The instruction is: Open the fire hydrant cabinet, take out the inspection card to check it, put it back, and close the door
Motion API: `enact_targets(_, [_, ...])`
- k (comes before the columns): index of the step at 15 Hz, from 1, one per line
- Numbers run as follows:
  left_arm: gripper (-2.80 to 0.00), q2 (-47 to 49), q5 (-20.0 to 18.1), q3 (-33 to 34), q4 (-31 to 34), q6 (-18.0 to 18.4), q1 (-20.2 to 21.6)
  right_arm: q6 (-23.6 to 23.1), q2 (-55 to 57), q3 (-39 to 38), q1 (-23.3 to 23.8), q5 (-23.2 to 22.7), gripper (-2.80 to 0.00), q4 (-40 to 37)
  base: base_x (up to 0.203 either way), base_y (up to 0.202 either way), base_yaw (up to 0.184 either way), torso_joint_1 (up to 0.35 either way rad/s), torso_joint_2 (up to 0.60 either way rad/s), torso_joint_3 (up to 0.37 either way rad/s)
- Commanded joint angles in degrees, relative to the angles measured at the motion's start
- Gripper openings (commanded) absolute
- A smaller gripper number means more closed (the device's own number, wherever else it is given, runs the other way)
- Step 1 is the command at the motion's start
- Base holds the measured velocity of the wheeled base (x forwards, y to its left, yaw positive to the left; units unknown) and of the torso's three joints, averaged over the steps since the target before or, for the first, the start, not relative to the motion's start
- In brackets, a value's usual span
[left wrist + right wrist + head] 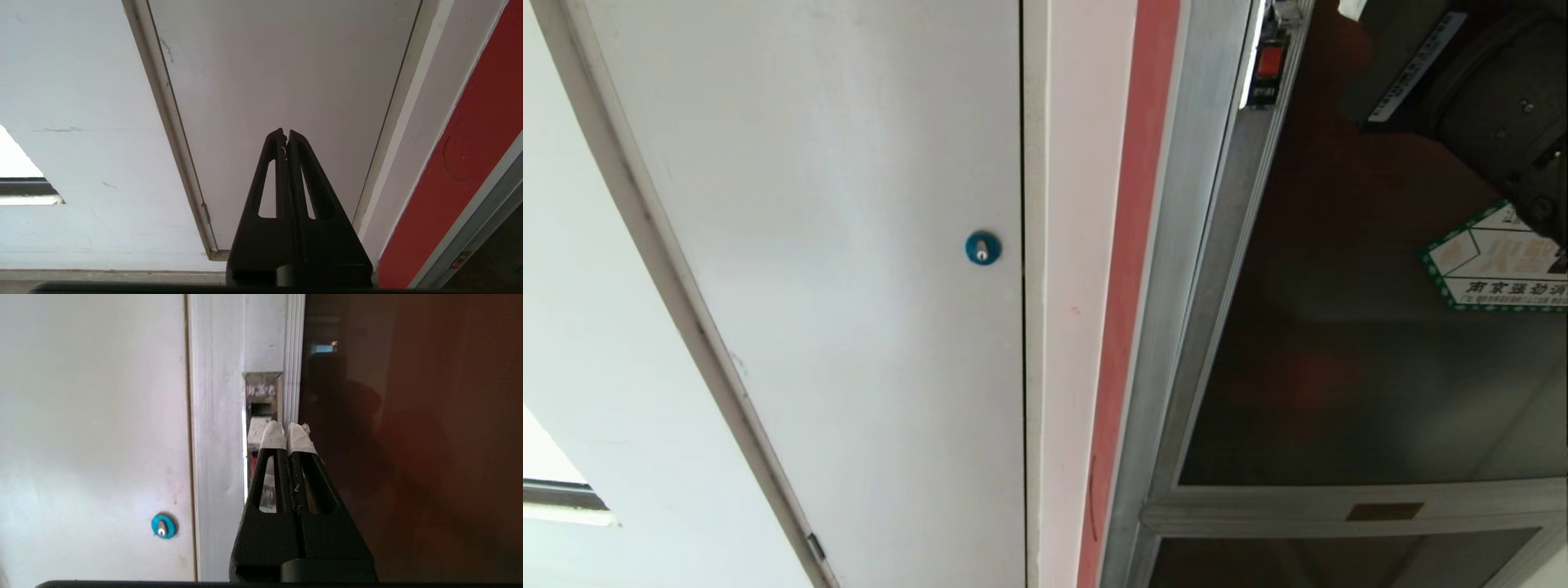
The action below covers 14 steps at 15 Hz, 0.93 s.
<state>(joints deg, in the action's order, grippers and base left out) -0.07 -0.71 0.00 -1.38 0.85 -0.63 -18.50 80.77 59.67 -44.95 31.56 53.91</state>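
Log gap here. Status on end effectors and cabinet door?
Right end effector shut, empty, at door latch recess. Left end effector shut, parked. Door closed. Nothing obstructing.

Head cam angled, close to door; wrist cams too; blue lock shared w/ right.

White panel door with blue round lock near its right edge. White wall left of it; pale jamb and red strip to its right. Bright opening at far left. Lighting even.
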Motion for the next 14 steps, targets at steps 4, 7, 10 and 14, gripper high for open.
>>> enact_targets(4, [-2.8, 0.07, 0.0, 0.79, -0.03, 0.03, 0.02, -0.06, -2.53, -2.92, -3.04, 0.51, -2.8, -0.83, 0.0, 0.0, 0.0, 0.0, 0.0, 0.0])
enact_targets(7, [-2.8, 0.07, 0.0, 0.79, -0.03, 0.03, 0.02, 0.12, -1.63, -5.19, -4.98, 1.88, -2.8, -0.45, 0.0, 0.0, 0.0, 0.0, 0.0, 0.0])
enact_targets(10, [-2.8, 0.07, 0.0, 0.79, -0.03, 0.03, 0.02, -0.12, 0.96, -5.18, -5.49, 3.93, 0.0, 2.77, 0.0, 0.0, 0.0, 0.0, 0.0, 0.0])
enact_targets(14, [-2.8, 0.07, 0.0, 0.79, -0.03, 0.03, 0.02, -0.48, 3.26, -2.98, -5.5, 5.44, 0.0, 3.75, 0.0, 0.0, 0.0, 0.0, 0.0, 0.0])
